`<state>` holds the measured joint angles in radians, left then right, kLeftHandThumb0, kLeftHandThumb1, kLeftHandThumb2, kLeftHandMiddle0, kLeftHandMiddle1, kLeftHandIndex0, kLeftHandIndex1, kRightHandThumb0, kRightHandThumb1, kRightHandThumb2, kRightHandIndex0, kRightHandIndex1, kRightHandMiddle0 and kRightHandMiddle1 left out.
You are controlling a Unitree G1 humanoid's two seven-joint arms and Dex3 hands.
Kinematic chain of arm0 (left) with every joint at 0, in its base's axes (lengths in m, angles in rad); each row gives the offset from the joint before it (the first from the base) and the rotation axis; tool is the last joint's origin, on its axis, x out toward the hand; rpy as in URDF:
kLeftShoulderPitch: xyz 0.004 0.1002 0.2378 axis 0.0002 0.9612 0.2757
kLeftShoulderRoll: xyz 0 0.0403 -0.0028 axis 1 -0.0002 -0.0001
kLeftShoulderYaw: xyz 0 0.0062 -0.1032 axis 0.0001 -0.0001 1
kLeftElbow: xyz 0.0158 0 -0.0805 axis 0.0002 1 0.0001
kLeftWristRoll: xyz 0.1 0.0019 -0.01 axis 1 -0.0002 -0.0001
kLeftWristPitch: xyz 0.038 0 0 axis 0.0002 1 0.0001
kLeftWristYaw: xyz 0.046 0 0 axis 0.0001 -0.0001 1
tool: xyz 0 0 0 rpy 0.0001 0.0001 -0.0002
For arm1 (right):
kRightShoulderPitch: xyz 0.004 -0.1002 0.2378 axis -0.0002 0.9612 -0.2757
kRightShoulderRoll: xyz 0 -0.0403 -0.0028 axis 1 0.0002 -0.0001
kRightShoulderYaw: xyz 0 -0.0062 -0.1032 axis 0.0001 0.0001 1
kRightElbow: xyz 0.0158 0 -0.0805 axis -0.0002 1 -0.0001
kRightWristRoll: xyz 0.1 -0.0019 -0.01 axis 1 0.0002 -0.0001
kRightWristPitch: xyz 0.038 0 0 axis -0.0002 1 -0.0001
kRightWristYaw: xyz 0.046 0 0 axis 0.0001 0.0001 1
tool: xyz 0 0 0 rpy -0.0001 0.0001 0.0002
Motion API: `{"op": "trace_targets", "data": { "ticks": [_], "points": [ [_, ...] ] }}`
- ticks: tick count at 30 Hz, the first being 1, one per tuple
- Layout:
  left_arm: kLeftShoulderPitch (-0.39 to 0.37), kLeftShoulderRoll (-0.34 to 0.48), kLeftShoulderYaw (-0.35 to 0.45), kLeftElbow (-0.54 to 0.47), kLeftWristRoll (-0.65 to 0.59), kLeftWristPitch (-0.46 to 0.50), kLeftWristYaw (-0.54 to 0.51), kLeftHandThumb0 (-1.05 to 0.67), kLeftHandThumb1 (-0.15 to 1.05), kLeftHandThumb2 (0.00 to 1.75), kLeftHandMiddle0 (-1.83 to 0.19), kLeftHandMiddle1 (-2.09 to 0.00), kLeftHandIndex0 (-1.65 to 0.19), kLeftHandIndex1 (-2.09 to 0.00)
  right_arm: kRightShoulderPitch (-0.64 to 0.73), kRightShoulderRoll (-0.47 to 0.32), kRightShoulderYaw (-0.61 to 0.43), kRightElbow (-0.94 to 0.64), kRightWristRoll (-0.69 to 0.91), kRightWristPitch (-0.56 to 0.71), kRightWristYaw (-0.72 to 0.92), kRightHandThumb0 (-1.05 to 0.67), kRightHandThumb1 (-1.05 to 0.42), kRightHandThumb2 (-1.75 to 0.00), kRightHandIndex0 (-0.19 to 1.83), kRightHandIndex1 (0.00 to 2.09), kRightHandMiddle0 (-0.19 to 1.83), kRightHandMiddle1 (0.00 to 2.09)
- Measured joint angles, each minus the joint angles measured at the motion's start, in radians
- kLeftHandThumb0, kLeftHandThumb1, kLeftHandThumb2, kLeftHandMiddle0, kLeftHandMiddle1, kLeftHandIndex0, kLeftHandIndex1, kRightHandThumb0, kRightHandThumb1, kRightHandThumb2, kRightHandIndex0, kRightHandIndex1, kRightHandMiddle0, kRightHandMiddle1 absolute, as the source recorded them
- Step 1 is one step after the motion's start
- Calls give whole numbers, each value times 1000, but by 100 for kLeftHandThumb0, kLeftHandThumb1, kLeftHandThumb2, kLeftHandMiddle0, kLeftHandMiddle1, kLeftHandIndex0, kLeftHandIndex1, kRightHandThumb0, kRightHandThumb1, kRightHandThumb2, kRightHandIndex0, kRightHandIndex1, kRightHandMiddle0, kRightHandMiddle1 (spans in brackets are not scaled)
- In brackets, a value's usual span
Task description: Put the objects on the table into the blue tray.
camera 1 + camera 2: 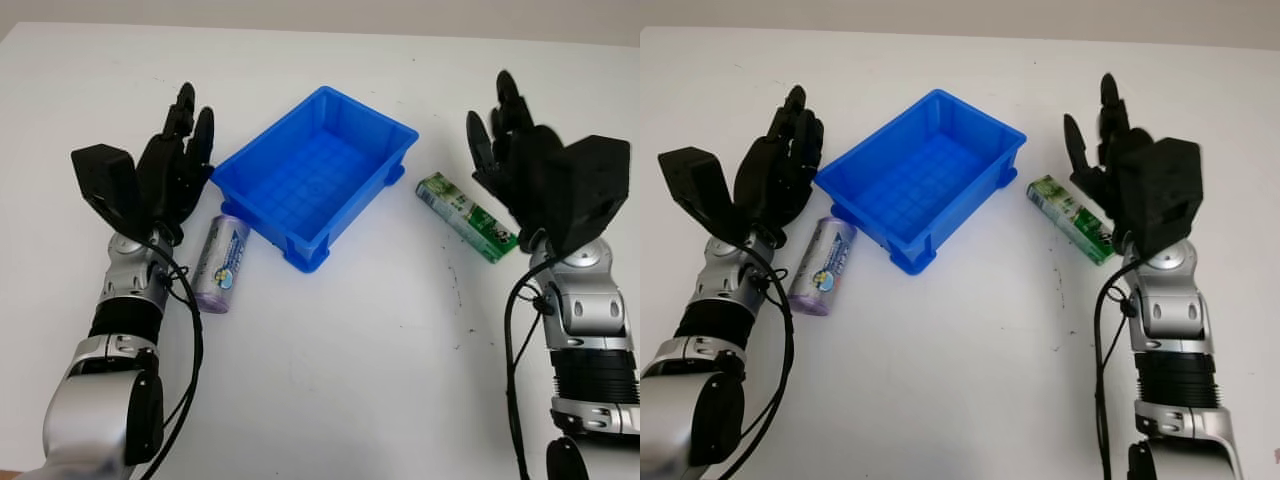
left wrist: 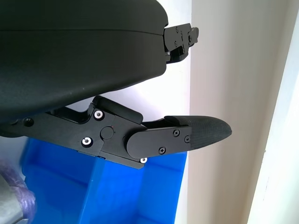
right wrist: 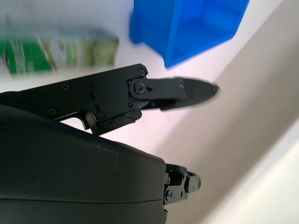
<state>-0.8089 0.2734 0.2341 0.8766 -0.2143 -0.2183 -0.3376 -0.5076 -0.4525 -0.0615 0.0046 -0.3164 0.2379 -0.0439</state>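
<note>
Blue tray (image 1: 310,175) sat empty between purple can (image 1: 220,264) and green carton (image 1: 466,216); left hand (image 1: 170,170) and right hand (image 1: 520,150) hovered beside them, fingers extended, gripping nothing, seemingly poised for pickup.

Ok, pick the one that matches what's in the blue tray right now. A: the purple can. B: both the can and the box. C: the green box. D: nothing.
D: the blue tray holds nothing; the purple can lies on the table on its left-hand side, and the green box lies on its right-hand side.
</note>
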Motion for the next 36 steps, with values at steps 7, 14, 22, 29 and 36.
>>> {"op": "trace_targets", "data": {
  "ticks": [7, 14, 22, 29, 36],
  "points": [
    [-9, -9, 1, 9, -6, -3, -10, -68, 105, 52, 15, -5, 16, -5, 70, -35, 157, -177, -387, 108, 0, -67, -90, -4, 28, 18, 28, 12],
    [-9, -10, 6, 11, -13, -3, -14, -68, 105, 51, 15, -5, 16, -5, 109, -51, 180, -185, -488, 120, 76, -67, -88, -5, 31, 17, 30, 8],
    [-9, -10, 5, 11, -13, -3, -15, -69, 105, 51, 16, -5, 16, -5, 125, -55, 212, -186, -571, 151, 179, -75, -91, -6, 38, 18, 31, 6],
    [-9, -10, 5, 11, -13, -3, -20, -70, 105, 50, 15, -6, 16, -6, 133, -56, 232, -161, -605, 190, 258, -72, -95, -6, 29, 12, 21, 2],
    [-9, -10, 5, 12, -13, -4, -19, -69, 105, 50, 14, -6, 15, -6, 107, -59, 245, -63, -614, 224, 314, -72, -98, -5, 0, 81, 19, 4]
  ]
}}
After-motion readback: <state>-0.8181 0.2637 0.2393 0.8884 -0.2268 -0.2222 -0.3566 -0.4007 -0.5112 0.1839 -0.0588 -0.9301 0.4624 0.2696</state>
